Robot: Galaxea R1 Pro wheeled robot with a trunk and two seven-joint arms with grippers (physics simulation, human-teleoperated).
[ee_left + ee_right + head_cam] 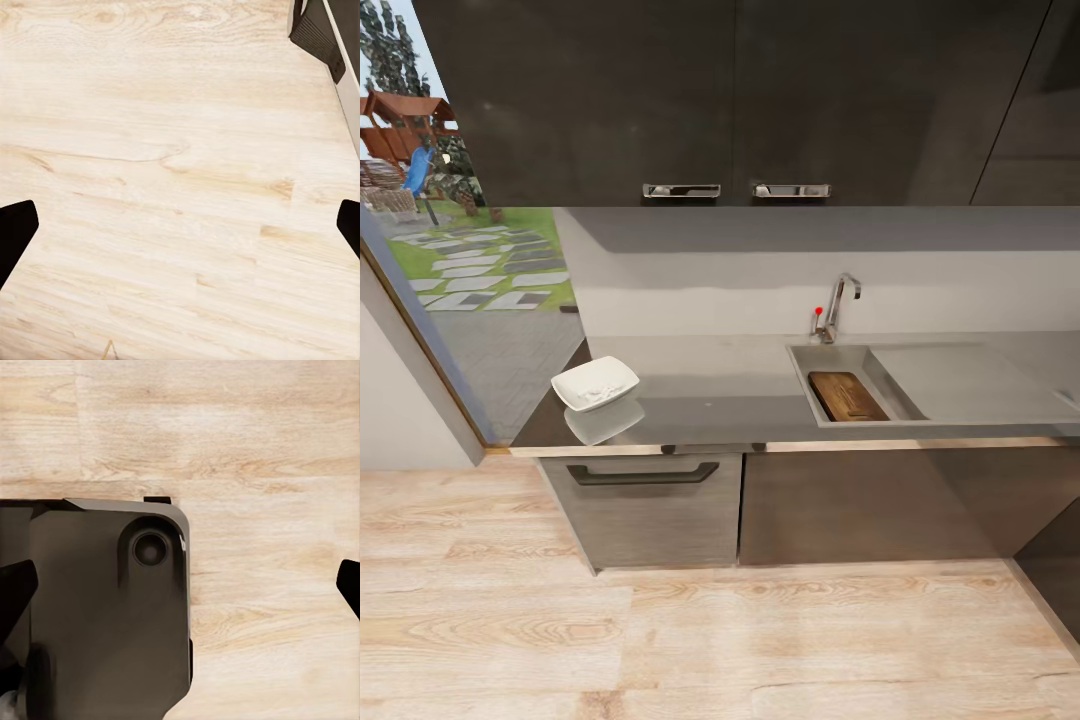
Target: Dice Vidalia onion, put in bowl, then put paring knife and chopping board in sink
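Observation:
In the head view the white square bowl stands at the left end of the glossy dark countertop, its pale mirror image just below it. To the right is the grey sink with its chrome tap. A brown wooden chopping board lies inside the basin. I cannot make out the paring knife or the onion. My left gripper is open over bare wooden floor. My right gripper is open too, hanging above the floor and a dark part of my own base.
The flat drainboard stretches right of the basin. Grey drawers with a dark bar handle sit under the counter, and dark wall cabinets hang above. A tall window is at the left. Light wooden floor separates me from the counter.

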